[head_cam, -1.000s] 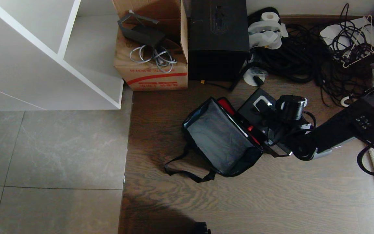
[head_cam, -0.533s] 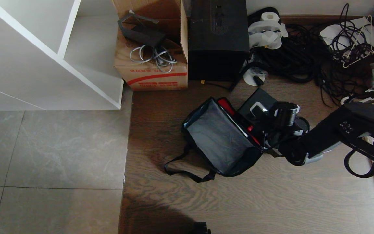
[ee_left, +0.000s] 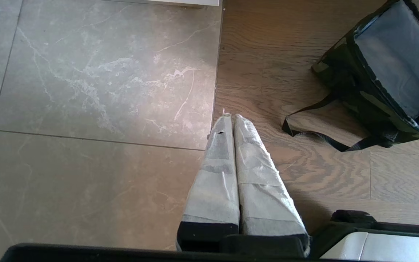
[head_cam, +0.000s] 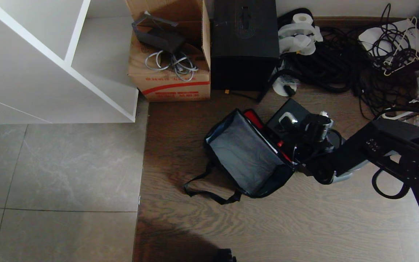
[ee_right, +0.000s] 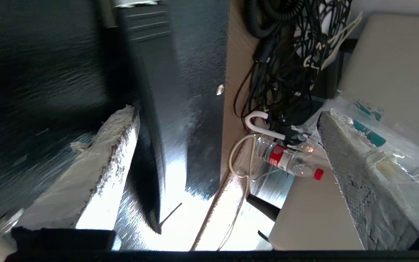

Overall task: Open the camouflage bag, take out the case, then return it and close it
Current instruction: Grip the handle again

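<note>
On the wooden floor (head_cam: 304,225), just in front of the tall black box (head_cam: 244,43), the camouflage bag (head_cam: 247,156) lies unzipped, its grey-lined flap thrown open toward the tiled floor (head_cam: 56,171) and a strip of red lining showing along its far edge. Beside the bag, on the side away from the tiles, the case (head_cam: 288,112) lies flat and black, touching or nearly touching the bag's red edge; its silver handle mount shows by the robot's wrist. Over the case hangs the right gripper (ee_right: 227,145), its fingers (ee_right: 96,171) spread wide with nothing between them; in the right wrist view one padded finger sits against the case's dark surface, the other out toward a plastic bottle (ee_right: 289,160) and a tangle of black cables (head_cam: 340,62). Away from the bag, above the seam between tile and wood, the left gripper (ee_left: 231,118) is parked with its taped fingers pressed together, empty. A cardboard box (head_cam: 169,69) stands beside the black box.
</note>
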Motion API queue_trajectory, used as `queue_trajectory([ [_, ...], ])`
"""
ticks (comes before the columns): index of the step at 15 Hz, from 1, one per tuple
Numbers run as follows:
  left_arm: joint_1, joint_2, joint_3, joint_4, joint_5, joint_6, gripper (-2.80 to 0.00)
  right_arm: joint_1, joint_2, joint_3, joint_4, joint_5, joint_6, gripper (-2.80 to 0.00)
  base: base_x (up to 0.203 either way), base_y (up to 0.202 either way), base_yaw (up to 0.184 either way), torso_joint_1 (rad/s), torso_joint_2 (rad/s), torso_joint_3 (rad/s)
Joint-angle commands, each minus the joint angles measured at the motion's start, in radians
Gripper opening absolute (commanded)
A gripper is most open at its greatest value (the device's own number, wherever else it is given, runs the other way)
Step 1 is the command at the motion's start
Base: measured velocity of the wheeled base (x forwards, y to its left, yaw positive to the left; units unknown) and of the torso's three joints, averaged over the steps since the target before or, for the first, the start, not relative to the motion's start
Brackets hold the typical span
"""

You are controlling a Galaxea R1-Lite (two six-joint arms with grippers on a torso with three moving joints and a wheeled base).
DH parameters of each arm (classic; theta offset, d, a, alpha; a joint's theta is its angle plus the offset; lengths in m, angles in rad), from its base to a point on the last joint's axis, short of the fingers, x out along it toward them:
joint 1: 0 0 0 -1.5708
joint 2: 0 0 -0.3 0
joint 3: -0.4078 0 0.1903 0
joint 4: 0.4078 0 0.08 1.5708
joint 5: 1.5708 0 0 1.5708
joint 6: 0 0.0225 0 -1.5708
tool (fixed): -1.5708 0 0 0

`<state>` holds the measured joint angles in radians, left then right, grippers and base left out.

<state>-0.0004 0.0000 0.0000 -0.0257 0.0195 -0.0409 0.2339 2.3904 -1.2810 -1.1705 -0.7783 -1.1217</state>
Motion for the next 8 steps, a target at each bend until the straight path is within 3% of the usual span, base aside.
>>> queue_trajectory([
  [1, 0.0, 0.0, 0.008, 0.0, 0.0, -0.001, -2.8, -0.019, 0.003, -0.043, 0.001, -0.004, -0.017, 0.0, 0.0, 0.0, 0.0, 0.0, 0.0, 0.0],
  [5, -0.001, 0.0, 0.008, 0.0, 0.0, -0.001, -2.8, -0.056, -0.006, -0.117, 0.007, -0.011, -0.073, 0.0, 0.0, 0.0, 0.0, 0.0, 0.0, 0.0],
  [8, -0.001, 0.0, 0.009, 0.0, 0.0, -0.001, -2.8, -0.07, 0.0, -0.204, 0.062, -0.07, -0.072, 0.0, 0.0, 0.0, 0.0, 0.0, 0.0, 0.0],
])
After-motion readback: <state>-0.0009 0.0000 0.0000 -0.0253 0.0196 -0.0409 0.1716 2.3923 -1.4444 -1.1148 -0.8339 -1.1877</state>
